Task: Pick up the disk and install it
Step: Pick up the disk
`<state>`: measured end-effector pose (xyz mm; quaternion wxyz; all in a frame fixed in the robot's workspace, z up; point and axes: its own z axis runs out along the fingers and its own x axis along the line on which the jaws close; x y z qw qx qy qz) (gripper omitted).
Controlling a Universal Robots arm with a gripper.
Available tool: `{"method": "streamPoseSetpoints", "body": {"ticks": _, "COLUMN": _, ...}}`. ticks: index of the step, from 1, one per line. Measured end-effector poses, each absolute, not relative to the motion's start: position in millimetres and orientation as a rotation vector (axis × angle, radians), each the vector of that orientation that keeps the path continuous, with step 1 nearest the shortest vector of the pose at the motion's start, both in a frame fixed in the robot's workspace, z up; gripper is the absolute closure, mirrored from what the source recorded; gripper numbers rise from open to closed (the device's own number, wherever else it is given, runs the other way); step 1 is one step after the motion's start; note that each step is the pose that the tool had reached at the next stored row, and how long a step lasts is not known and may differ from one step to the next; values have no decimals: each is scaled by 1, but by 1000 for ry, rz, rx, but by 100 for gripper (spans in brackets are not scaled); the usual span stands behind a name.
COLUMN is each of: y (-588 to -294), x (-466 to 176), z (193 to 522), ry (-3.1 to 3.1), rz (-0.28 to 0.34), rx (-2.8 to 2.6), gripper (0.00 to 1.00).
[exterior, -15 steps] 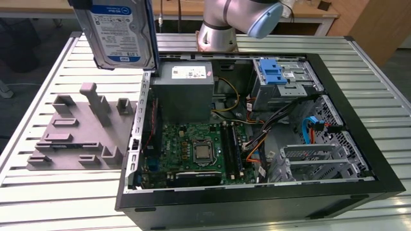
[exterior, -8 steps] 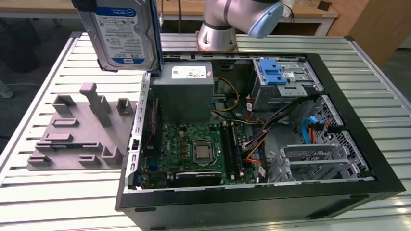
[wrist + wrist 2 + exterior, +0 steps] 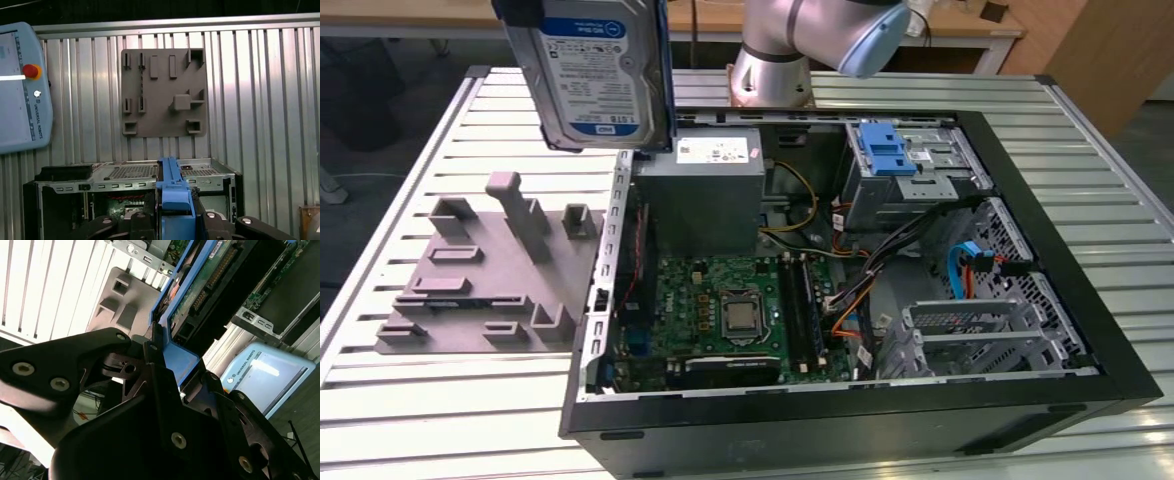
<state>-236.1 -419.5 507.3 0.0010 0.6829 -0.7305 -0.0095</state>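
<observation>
The disk (image 3: 590, 70), a silver drive with a white-and-blue label in a blue carrier, hangs upright in the air above the far left corner of the open computer case (image 3: 1067, 250) in the exterior view. My gripper (image 3: 182, 360) is shut on the disk's blue carrier edge; in both wrist views the black fingers (image 3: 215, 222) clamp that blue frame (image 3: 174, 192) from either side. The second wrist view shows the disk's green circuit-board underside (image 3: 210, 275). The drive bay (image 3: 914, 165) with a blue latch sits at the case's far right in the exterior view.
A grey fixture plate (image 3: 480, 270) with upright pegs lies on the slatted table (image 3: 440, 400), to the case's left in the exterior view. Inside the case are a grey power supply (image 3: 700, 195), a motherboard (image 3: 734, 310) and loose cables. A pendant (image 3: 20, 85) rests on the table.
</observation>
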Motion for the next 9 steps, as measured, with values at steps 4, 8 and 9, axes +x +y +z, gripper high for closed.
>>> {"method": "streamPoseSetpoints", "body": {"ticks": 4, "y": -423, "x": -228, "z": 507, "ry": -2293, "rz": -31, "rx": 2144, "gripper": 64}}
{"method": "streamPoseSetpoints", "body": {"ticks": 8, "y": -426, "x": -221, "z": 507, "ry": -2293, "rz": -32, "rx": 2143, "gripper": 64}}
{"method": "streamPoseSetpoints", "body": {"ticks": 9, "y": -426, "x": -219, "z": 507, "ry": -2293, "rz": -32, "rx": 2143, "gripper": 64}}
